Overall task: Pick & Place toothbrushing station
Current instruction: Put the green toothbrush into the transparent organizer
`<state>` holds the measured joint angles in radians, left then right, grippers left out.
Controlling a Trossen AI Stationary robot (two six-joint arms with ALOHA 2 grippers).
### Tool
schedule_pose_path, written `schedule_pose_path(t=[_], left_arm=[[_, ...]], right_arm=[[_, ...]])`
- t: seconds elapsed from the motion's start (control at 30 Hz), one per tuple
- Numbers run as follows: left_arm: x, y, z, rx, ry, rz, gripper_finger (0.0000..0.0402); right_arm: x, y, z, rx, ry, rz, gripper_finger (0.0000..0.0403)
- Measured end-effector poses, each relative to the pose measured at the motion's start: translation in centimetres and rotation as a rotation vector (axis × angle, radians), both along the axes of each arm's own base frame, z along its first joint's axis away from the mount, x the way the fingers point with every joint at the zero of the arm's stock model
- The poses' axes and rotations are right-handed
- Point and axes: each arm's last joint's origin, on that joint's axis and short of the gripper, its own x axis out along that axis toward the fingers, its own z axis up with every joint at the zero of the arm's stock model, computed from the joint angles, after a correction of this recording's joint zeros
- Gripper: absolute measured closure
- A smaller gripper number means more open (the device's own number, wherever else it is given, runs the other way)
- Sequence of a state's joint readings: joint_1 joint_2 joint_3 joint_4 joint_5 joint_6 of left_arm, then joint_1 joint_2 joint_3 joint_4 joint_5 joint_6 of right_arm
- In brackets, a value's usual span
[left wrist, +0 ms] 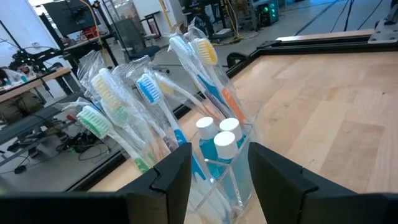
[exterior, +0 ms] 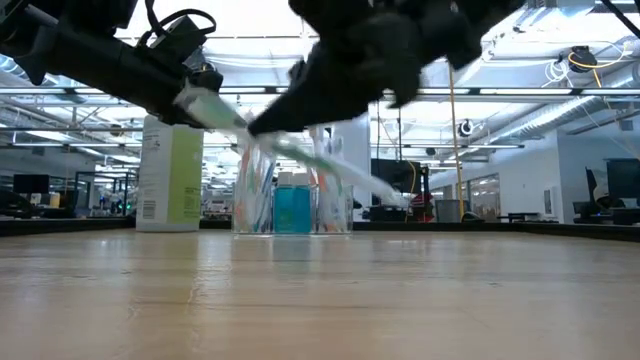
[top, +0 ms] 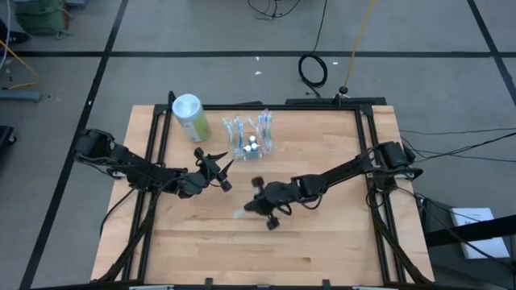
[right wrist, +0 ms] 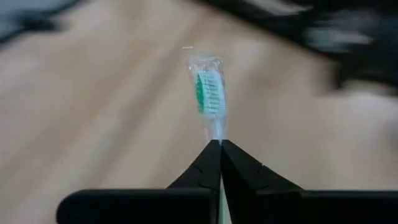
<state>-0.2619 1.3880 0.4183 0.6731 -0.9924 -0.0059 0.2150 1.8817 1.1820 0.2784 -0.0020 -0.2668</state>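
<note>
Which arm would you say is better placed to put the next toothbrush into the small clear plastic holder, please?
Probably the right. The right gripper is shut on a wrapped green-bristled toothbrush, near the clear plastic holder. The left gripper is open and empty, facing the holder.

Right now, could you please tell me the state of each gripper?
Left gripper: open, facing the clear holder, holding nothing.
Right gripper: closed on a wrapped green toothbrush.
</note>
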Motion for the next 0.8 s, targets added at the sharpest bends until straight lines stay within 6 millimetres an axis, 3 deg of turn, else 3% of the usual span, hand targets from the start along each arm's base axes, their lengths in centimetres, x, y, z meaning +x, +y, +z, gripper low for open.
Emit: schedule_pose_path(t=[0.2, 0.37, 0.57, 0.8], left_arm=[[0.0, 0.0, 0.0, -0.001, 0.003, 0.001, 0.0241], [0.0, 0.0, -0.1, 0.001, 0.014, 0.0, 0.0241], [0.0, 0.0, -0.2, -0.022, 0.004, -0.025, 0.024], [0.1, 0.7, -0.2, -0.032, -0.003, 0.001, 0.0241]], right_arm=[[-1.5, -1.9, 4.6, -0.154, -0.272, -0.325, 0.0402], [-4.1, -4.5, 7.1, -0.037, -0.631, -0.394, 0.0402], [-7.8, -8.5, 5.4, 0.023, -0.882, -0.513, 0.0402], [-7.9, -13.7, 3.8, 0.123, -0.924, -0.599, 0.0402]])
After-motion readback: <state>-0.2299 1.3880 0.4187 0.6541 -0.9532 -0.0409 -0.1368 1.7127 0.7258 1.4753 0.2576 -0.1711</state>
